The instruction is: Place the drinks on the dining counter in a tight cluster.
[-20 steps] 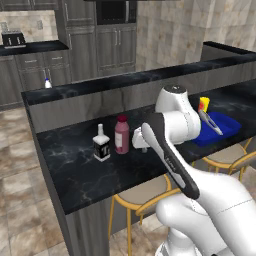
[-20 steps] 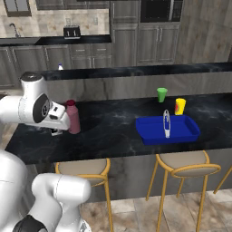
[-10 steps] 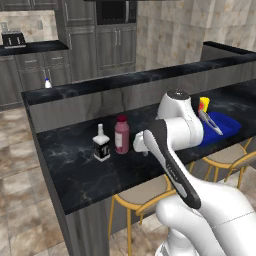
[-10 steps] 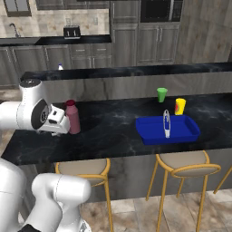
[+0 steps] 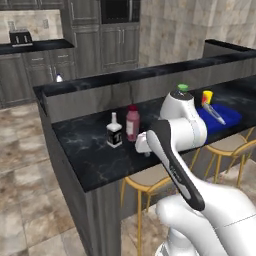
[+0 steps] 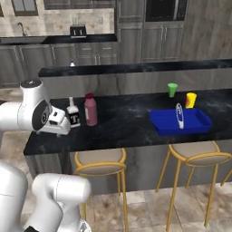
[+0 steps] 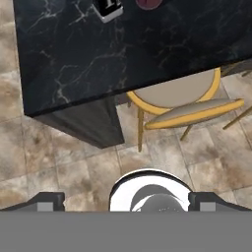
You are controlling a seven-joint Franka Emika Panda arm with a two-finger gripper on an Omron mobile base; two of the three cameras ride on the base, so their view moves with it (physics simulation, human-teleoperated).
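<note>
Hovering over dining surface (image 6: 131, 122) edge, our jaws spread wide, empty. Maroon bottle (image 6: 90, 109) and square black-label bottle (image 6: 73, 114) touching-close, square one at its 9 o'clock. We judge two clustered; small white bottle (image 5: 59, 78) left, behind back ledge.

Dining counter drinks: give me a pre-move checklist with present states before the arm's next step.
1. Gripper empty: ok; the fingers stand wide apart with nothing between them.
2. Maroon bottle upright on the dining counter: ok.
3. Square clear bottle upright, close beside the maroon bottle: ok; whether they touch, cannot tell.
4. Small white bottle in the cluster: not ok; it stands on a far counter behind the raised ledge.
5. Green cup, yellow cup and blue tray away from the cluster: ok.
6. Hand clear of the placed bottles: ok in the right base view; it hangs near the counter's front edge.
</note>
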